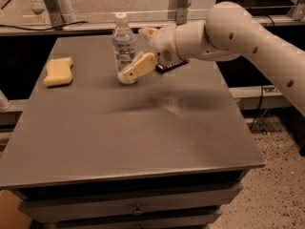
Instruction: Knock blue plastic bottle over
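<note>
The blue plastic bottle (123, 44) stands upright on the worktop (143, 142), the gripper (134, 54) just right of it, jaws spread wide and empty with one against its base; the toppling push looks begun, needing a firm leftward sweep higher up.

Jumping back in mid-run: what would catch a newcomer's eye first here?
The big white arm reaching in from the right, its gripper low beside the blue plastic bottle, one finger crossing the bottle's base. The bottle stands upright at the table's far middle. A yellow sponge lies alone near the left edge.
</note>
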{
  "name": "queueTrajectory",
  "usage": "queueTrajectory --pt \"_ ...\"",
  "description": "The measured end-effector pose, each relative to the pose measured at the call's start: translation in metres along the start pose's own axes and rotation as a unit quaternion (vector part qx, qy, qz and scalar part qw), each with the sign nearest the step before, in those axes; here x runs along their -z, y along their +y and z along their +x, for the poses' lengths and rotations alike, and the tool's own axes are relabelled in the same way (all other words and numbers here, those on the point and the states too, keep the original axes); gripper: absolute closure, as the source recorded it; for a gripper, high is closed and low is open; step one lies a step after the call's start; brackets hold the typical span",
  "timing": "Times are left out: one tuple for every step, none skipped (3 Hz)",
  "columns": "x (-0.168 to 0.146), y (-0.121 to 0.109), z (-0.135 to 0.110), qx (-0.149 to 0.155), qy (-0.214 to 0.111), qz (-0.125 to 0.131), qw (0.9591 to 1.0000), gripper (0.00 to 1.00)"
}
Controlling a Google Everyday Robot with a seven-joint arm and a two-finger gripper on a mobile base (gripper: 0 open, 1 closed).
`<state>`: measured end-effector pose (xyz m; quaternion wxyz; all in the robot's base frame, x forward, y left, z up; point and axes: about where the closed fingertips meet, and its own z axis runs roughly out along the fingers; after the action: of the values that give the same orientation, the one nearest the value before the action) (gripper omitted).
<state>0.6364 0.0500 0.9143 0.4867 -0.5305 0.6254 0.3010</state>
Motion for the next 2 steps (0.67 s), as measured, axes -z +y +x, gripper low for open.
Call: queueTrajectory --pt "-0.0167 -0.0191 -0.0079 0.01 -0.045 -0.007 0.9989 0.0" --pt "-0.0192 -0.0167 -0.0153 0.025 -0.066 -0.032 0.997 0.0"
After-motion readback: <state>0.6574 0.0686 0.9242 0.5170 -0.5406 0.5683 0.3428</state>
